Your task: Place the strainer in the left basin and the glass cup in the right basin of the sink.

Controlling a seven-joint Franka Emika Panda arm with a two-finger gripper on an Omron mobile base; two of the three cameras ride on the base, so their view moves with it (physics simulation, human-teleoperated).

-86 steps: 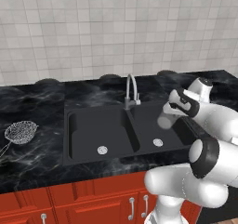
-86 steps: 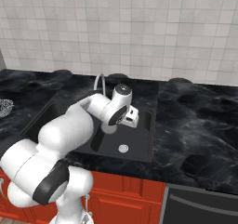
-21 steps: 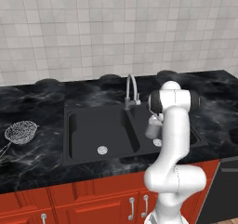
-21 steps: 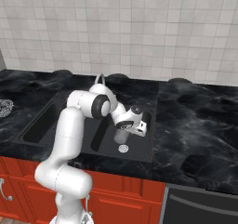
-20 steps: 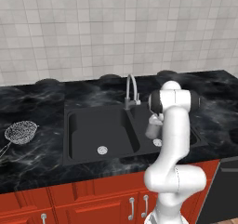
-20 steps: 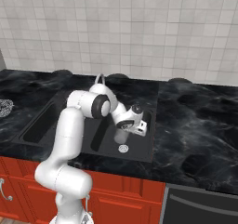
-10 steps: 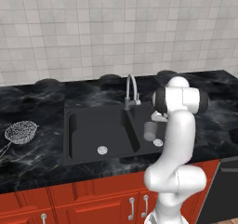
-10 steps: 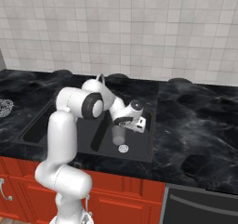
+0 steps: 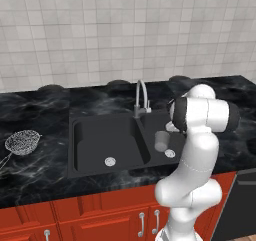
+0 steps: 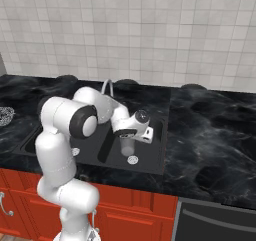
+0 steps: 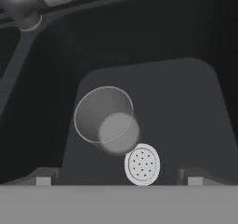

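The glass cup (image 11: 104, 120) stands in the right basin (image 11: 186, 107) just beside its round silver drain (image 11: 142, 164). My gripper (image 11: 118, 180) hangs open right above it, fingertips (image 11: 44, 179) spread wide and touching nothing. From the right base view the gripper (image 10: 129, 135) sits just over the cup (image 10: 127, 147). The cup (image 9: 161, 141) also shows in the narrow basin (image 9: 172, 144) in the left base view. The mesh strainer (image 9: 22, 141) lies on the counter far left of the sink, apart from the wide left basin (image 9: 107, 140).
A curved silver faucet (image 9: 141, 99) rises at the divider behind the basins, close to my hand. Black marbled counter (image 9: 40, 167) surrounds the sink. Red cabinet doors (image 9: 100, 220) run below, and a tiled wall stands behind.
The jaws have opened wide and let go of the glass cup, which now stands free in the right basin. The arm's elbow has swung round.
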